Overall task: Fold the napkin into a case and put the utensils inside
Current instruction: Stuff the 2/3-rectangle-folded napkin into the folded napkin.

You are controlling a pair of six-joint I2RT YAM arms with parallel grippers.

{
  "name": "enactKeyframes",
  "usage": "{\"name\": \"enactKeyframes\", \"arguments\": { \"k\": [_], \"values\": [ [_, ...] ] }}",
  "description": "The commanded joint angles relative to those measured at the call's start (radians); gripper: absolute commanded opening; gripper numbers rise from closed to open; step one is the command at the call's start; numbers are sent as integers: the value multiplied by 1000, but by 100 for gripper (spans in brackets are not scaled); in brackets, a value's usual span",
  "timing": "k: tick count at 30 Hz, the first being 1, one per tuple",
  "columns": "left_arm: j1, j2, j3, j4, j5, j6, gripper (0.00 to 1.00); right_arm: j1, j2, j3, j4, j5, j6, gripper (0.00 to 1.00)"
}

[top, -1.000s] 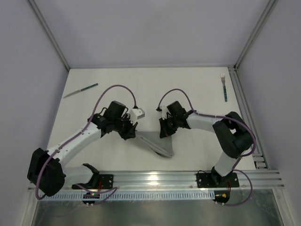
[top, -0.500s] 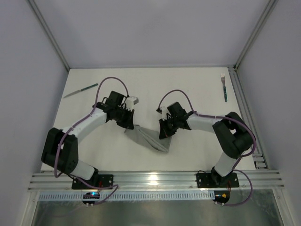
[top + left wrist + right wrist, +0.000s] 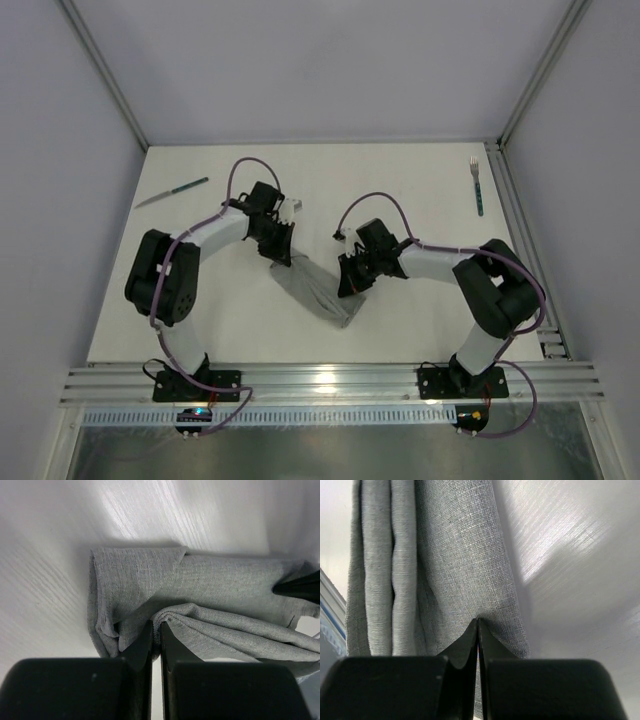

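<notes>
White desk (image 3: 420,200) carried a folded grey fabric napkin (image 3: 318,292), with a teal-handled knife (image 3: 172,192) far to its left and a teal-handled fork (image 3: 477,186) far right. Left wrist: the left gripper (image 3: 156,625) had its jaws pinched on a napkin fold. Right wrist: the right gripper (image 3: 477,621) had its jaws clamped on the napkin's edge.

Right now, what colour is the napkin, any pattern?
The napkin is plain grey, fine weave, no print; left wrist view shows it best.
</notes>
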Motion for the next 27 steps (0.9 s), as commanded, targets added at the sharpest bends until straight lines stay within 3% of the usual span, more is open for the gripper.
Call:
{"name": "enactKeyframes", "arguments": {
  "k": [1,9,12,13,20,24,27],
  "values": [
    [4,27,91,13,-22,-59,0,18,5,-43,-89,39,-3,3],
    [-1,93,157,-30,-60,-70,0,25,-80,11,-124,52,-11,5],
    [-2,96,154,-35,-49,-67,0,24,-133,56,-166,65,-31,17],
    [-2,94,155,-35,-43,-66,0,24,-156,84,-178,84,-34,28],
    [-22,88,154,-35,-38,-53,0,24,-167,255,-286,219,-75,46],
    [-30,81,152,-32,-40,-58,0,42,-146,283,-183,158,-39,54],
    [-30,74,151,-32,-45,-61,0,67,-117,237,16,96,40,58]
  ]
}}
